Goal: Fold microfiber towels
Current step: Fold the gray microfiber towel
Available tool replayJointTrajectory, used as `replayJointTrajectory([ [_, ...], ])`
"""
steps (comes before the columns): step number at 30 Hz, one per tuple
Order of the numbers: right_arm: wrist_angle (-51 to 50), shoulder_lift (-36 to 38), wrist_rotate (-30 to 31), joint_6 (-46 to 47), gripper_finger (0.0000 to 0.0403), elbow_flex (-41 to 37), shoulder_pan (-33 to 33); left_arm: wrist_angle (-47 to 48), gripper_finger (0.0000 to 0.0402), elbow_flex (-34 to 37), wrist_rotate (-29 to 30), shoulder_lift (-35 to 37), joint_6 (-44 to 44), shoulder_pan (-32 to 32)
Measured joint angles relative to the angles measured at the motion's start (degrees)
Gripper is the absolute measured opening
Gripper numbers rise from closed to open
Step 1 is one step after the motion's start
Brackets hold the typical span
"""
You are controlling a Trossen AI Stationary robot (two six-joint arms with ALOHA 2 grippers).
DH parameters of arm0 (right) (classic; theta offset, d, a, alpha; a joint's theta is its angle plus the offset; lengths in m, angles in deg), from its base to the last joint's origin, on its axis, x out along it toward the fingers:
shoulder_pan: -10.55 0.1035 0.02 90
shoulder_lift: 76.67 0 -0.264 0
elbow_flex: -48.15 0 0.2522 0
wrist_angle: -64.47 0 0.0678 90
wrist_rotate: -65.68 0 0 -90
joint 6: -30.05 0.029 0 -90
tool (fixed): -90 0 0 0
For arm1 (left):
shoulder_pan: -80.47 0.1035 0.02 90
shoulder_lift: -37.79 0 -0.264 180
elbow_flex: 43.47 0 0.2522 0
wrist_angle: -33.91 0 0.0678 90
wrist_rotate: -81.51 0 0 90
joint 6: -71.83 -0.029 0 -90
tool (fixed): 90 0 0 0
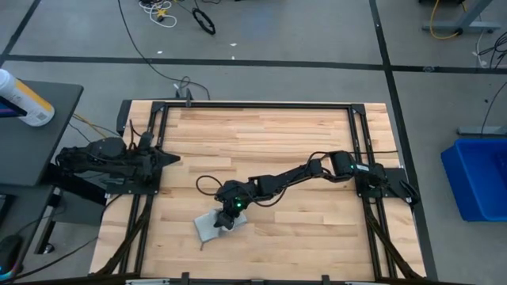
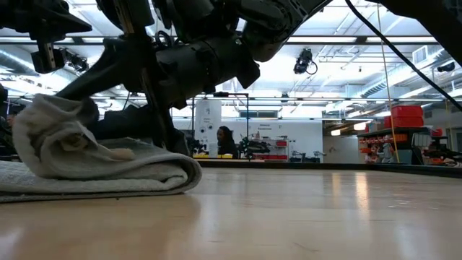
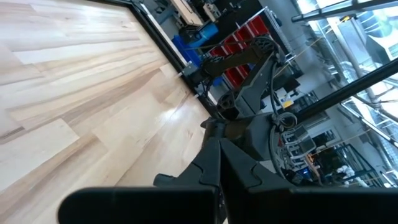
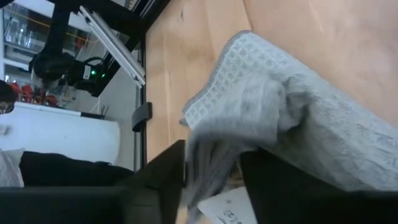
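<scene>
Currently the table (image 1: 269,134) carries the microfiber towel (image 1: 212,225), folded near its front edge: soft, light, limp; grasp a corner. Right gripper (image 1: 227,221) straddles a fold, fingers parted. Left gripper (image 1: 169,158) waits clenched, well apart.

i can't read any text from here. the white tag (image 4: 225,210) on the towel (image 4: 292,118), seen past the right pincer, carries small dark print, but it is too blurred to make out. the signs on the far wall (image 2: 278,130) of the room behind the table are likewise too small to read.
</scene>
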Motion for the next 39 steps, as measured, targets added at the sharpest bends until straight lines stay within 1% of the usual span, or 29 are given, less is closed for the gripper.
replayJointTrajectory([
  [4, 0.4, 0.0, -0.1, 0.2, 0.0202, 0.0, 0.0, 0.0, 0.0000, 0.0, 0.0, 0.0, 0.0, 0.0],
  [7, 1.2, 0.0, -0.2, -0.1, 0.0210, 0.0, 0.0, 0.0, 0.0000, 0.0, 0.0, 0.0, 0.0, 0.0],
  [9, 1.2, 0.0, -0.2, -0.2, 0.0206, 0.0, 0.0, 0.0, 0.0000, 0.0, 0.0, 0.0, 0.0, 0.0],
  [16, 1.4, 0.0, -0.6, -0.2, 0.0173, 0.0, 0.4, 0.0, 0.0000, 0.0, 0.1, 0.0, 0.0, 0.0],
  [19, 0.1, 0.1, -0.5, 0.7, 0.0164, 0.0, 0.4, 0.6, 0.0000, 0.0, 0.2, 0.0, 0.1, 0.0],
  [22, -3.3, 1.0, -0.4, 1.3, 0.0162, 0.0, 0.2, 1.4, 0.0000, 0.0, 0.2, 0.0, 0.5, 0.0],
  [24, -6.1, 2.3, 0.0, 1.3, 0.0169, 0.0, -0.2, 2.0, 0.0000, 0.0, 0.2, 0.0, 1.2, 0.0],
  [29, -17.7, 4.8, 1.8, 0.0, 0.0193, 0.0, -1.9, 8.0, 0.0000, 0.1, 0.2, 0.0, 4.1, 0.0],
  [34, -28.6, 6.6, 1.4, -3.1, 0.0208, 0.0, -3.4, 8.5, 0.0000, 0.1, -0.1, 0.0, 4.7, 0.0],
  [37, -33.8, 6.6, -0.2, -5.4, 0.0213, 0.0, -3.5, 8.4, 0.0000, 0.2, -2.3, 0.0, 6.5, 0.0],
  [39, -35.0, 6.7, -0.3, -6.9, 0.0212, 0.0, -3.5, 8.4, 0.0000, 0.5, -4.0, -0.2, 8.4, 0.0],
])
